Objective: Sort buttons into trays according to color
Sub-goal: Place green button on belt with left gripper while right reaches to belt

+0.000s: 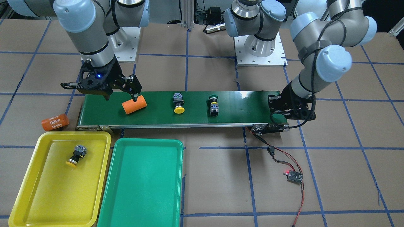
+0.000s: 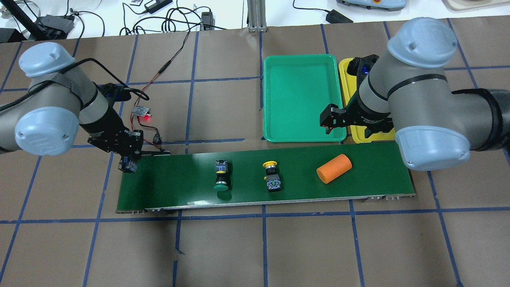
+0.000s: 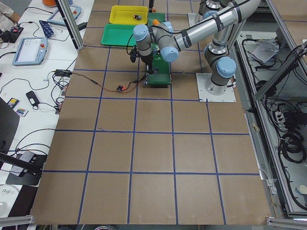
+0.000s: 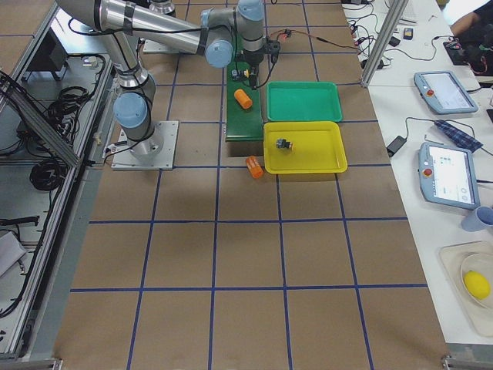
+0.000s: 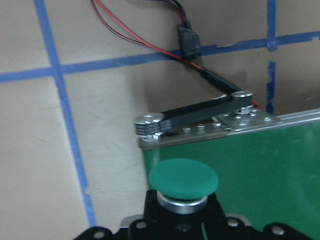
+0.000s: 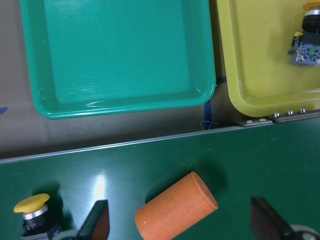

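Green-bound: gripping the green-capped black push-button [image 5: 183,180] in the left hand [image 2: 127,165] over an end corner of the dark-green conveyor belt [image 2: 179,183]; spreading the right hand [image 1: 121,94] wide well above the orange cylinder [image 1: 134,105].

Silver-grey tubular arms [image 1: 94,41], pale-blue joint caps [image 1: 334,63], black cable [image 2: 92,59] (strapped down), white bolted bases [image 1: 271,60].

Orange cylinder [image 1: 134,104] on the conveyor belt [image 1: 240,107] — second cylinder [image 1: 55,122] just beside it.

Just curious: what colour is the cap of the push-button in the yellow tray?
Yellow; the small black-bodied push-button's cap shows best in the front-facing view.
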